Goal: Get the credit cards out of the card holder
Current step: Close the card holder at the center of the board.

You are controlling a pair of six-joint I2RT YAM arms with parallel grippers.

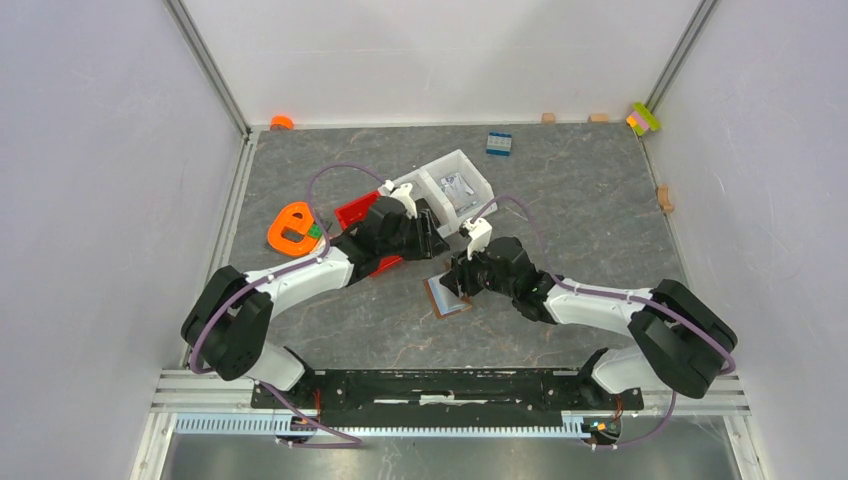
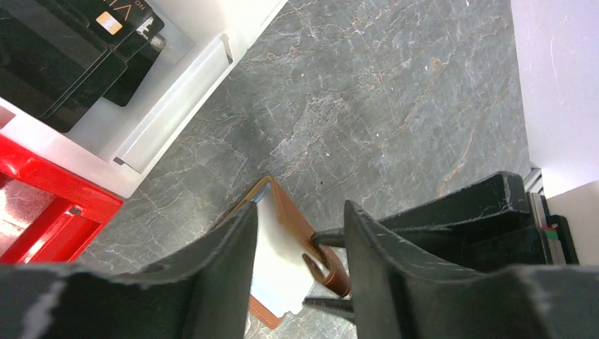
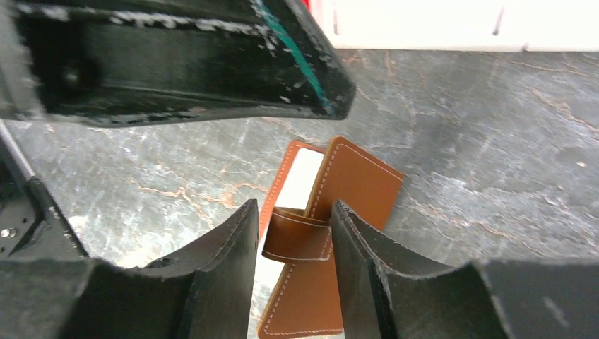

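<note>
While the card holder (image 3: 360, 183) lies near the middle of the surface (image 1: 560, 180), a little toward its near edge, a pale card (image 3: 305, 173) sits tucked inside it. So the step in hand looks like getting a hold for pulling that card out. The right pincer (image 3: 293, 215) stands half spread astride the strap tab (image 3: 297, 239); whether it presses the tab I cannot tell. The left pincer (image 2: 300, 212) hovers well above the table, behind the holder, spread and empty. The next move, I judge, calls for one pincer pinning the leather down while the other nips the card's bare edge and slides it free.
</note>
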